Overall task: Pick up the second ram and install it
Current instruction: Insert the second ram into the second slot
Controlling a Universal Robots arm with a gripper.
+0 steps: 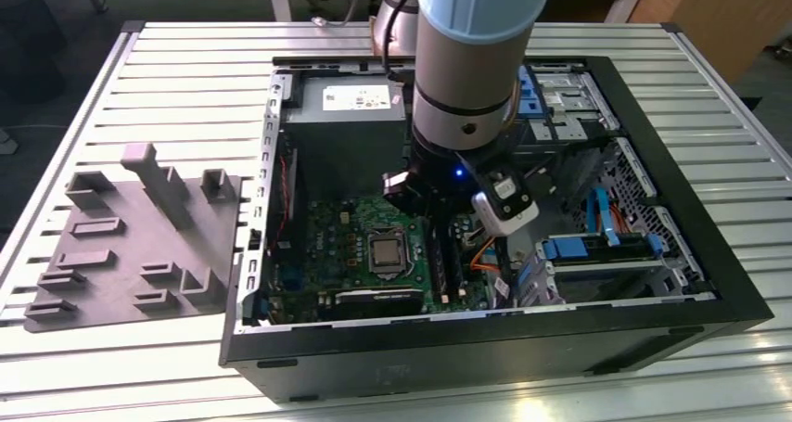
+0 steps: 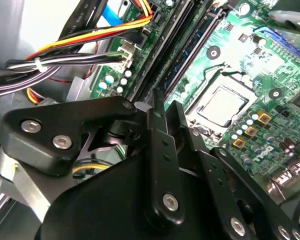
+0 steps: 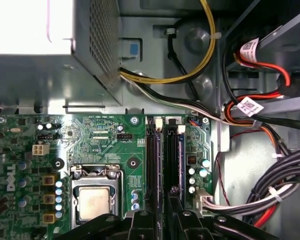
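Two black fingers (image 2: 157, 112) of the claw (image 2: 166, 106) stand close together in the second wrist view, with just a thin slit between the tips. The claw is narrow, and I cannot tell whether anything thin is pinched in it. It hangs low inside the case (image 1: 693, 283), right above the long black slots (image 3: 153, 160) of the board (image 3: 105, 140).

In the first wrist view, a ram (image 3: 173, 160) stands seated in the slot just beside the claw's tips. I cannot tell which ram it is. The neighbouring slot looks dark, and its filling cannot be made out.

Next to the slots on the green board lies the square chip (image 3: 94, 202) in its metal frame, with a row of small gold-topped parts near it.

A yellow, black and white cable bundle (image 3: 200, 65) runs from the grey perforated supply box (image 3: 97, 45) to the board's edge. Red and black cables (image 3: 270, 100) beyond it carry white printed tags (image 3: 250, 106).

In the exterior view the supply box bears a white label (image 1: 359, 95), and blue plastic clips (image 1: 576, 248) sit in the drive bays on the exterior view's right.

The case lies open on a ribbed metal counter (image 1: 185, 70). On the exterior view's left, well apart from the case, rests a grey holder (image 1: 136, 246) with upright posts.
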